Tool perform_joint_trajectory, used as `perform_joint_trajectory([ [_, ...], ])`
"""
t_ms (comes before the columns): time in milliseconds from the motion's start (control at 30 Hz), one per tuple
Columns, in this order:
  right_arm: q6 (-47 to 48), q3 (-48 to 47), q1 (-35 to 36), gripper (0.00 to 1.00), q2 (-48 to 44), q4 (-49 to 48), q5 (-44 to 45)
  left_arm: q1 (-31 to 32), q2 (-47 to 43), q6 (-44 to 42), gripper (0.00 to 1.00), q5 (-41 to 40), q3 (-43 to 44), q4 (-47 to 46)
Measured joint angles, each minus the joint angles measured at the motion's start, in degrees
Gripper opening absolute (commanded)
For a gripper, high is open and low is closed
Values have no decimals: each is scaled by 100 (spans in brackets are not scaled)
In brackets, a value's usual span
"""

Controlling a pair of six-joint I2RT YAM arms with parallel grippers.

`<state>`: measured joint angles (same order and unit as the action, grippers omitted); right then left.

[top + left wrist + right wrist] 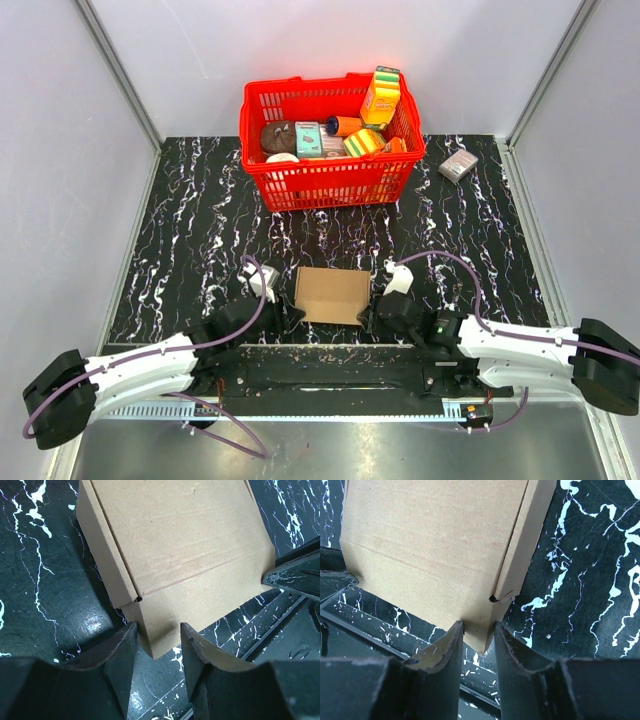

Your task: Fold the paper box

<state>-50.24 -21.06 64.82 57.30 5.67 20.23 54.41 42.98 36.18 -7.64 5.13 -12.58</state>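
Note:
The paper box (332, 294) is plain brown cardboard, folded into a shallow flat carton lying on the black marbled table between the two arms. My left gripper (291, 311) is at its near left corner. In the left wrist view that corner of the paper box (175, 545) sits between the fingertips (131, 630) of the left gripper (158, 630), which press its two faces. My right gripper (372, 311) is at the near right corner. In the right wrist view the right gripper (478, 627) pinches the corner flap of the paper box (430, 540), both tips touching cardboard.
A red plastic basket (330, 185) full of colourful packages stands at the back centre. A small grey-pink box (458, 165) lies to its right. Grey walls close in the table on three sides, and a black rail (330, 375) runs along the near edge.

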Motion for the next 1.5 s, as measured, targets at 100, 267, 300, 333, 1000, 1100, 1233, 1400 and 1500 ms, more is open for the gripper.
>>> perform_joint_trajectory([
  [100, 146, 101, 0, 35, -76, -192, 33, 0, 35, -42, 44, -13, 0, -20],
  [267, 341, 267, 0, 35, -120, -485, 114, 0, 118, -83, 44, -15, 2, -83],
  [300, 367, 289, 0, 35, -120, -529, 133, 0, 136, -85, 44, -15, 2, -94],
  [333, 396, 313, 0, 35, -120, -581, 144, 2, 149, -90, 44, -15, 2, -103],
  [1000, 509, 387, 0, 35, -52, -986, 282, 2, -835, -444, 55, -400, 549, 986],
  [1100, 509, 387, 0, 35, -22, -1021, 284, 2, -1029, -476, 55, -494, 625, 1281],
  [1233, 514, 387, 0, 35, 0, -1040, 286, 2, -1137, -608, 54, -621, 807, 1615],
  [1400, 527, 387, 0, 35, 0, -1043, 286, -44, -470, -968, 52, -697, 1429, 1641],
  [1500, 527, 387, 0, 35, 0, -1043, 291, -151, 310, -1211, 50, -623, 1888, 1364],
])
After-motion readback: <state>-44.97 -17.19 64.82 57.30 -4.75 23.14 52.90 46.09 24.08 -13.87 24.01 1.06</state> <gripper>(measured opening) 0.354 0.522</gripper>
